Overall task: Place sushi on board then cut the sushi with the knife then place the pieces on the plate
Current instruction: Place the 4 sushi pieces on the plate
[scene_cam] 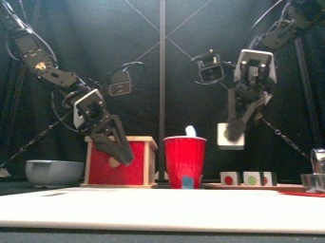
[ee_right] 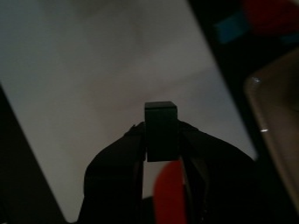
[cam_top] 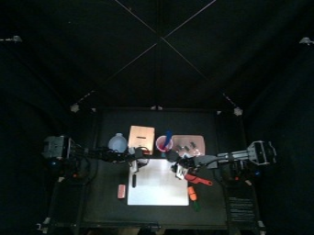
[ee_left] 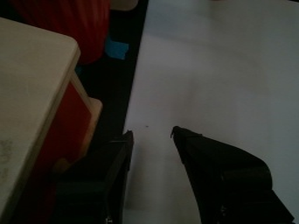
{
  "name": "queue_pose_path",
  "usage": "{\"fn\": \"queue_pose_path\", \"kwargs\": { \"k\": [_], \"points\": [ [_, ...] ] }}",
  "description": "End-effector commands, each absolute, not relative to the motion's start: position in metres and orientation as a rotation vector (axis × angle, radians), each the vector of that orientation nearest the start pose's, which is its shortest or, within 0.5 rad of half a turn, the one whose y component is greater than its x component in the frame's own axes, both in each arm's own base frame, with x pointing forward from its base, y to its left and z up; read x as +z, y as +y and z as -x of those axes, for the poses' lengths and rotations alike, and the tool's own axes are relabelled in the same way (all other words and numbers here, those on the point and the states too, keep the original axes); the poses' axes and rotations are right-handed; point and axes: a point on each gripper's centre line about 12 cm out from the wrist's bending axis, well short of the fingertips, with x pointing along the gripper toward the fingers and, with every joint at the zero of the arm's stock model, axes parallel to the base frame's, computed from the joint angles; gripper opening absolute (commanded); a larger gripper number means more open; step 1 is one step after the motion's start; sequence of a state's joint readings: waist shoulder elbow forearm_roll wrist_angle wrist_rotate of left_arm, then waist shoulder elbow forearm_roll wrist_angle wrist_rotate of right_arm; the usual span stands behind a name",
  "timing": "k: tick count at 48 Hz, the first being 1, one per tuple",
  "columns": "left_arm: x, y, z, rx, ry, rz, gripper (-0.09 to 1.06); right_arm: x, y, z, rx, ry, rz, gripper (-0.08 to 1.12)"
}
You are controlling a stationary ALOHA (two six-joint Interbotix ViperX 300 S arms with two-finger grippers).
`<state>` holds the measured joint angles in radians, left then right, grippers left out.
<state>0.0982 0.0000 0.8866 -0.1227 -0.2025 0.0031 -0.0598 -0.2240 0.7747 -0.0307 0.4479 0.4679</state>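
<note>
— Most of the black table (cam_top: 98,209) toward six o'clock is taken up by the white cutting board (cam_top: 160,190). Nothing I can see lies flat on its middle.

— And behind the board?

— A row of things. The pale wooden box (cam_top: 141,138) with its red drawer front stands between eleven and twelve o'clock from the board. The pink tray (cam_top: 188,144) is at one o'clock. The blue-grey bowl (cam_top: 117,142) sits at nine o'clock of the box, just beside it. The red cup (cam_top: 163,140) stands at twelve, between box and tray, with a pale handle (scene_cam: 191,131) poking out of it.

— What about the claws?

— The left claw (ee_left: 152,133) hangs over the board's eleven o'clock corner, right by the box, its two jaws spread with nothing between them. The right claw (ee_right: 162,131) hangs over the board's one o'clock corner, and it is pinching the sushi block (ee_right: 162,114).

— So that's where the sushi is?

— One dark block of it, upright between the jaws and clear above the white surface. Under that claw, at the board's three o'clock edge, lies a long red toy (cam_top: 199,179); I can't tell if it's the knife. Three small pale toy blocks (scene_cam: 241,177) sit low at three o'clock of the cup; whether they rest on the tray I can't tell.
</note>
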Motion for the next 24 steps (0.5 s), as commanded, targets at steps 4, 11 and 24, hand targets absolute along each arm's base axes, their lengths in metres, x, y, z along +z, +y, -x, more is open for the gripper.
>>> {"fn": "queue_pose_path", "kwargs": {
  "k": [4, 11, 24],
  "points": [
    [0.126, 0.039, -0.344, 0.161, 0.653, 0.135, 0.8, 0.188, -0.065, -0.269, -0.445, 0.948, -0.497, 0.54],
    [0.125, 0.039, -0.345, 0.162, 0.656, 0.136, 0.8, 0.186, -0.098, -0.238, -0.586, 0.922, -0.575, 0.54],
    [0.125, 0.039, -0.345, 0.162, 0.656, 0.136, 0.8, 0.175, -0.136, -0.207, -0.75, 0.926, -0.623, 0.54]
  ]
}}
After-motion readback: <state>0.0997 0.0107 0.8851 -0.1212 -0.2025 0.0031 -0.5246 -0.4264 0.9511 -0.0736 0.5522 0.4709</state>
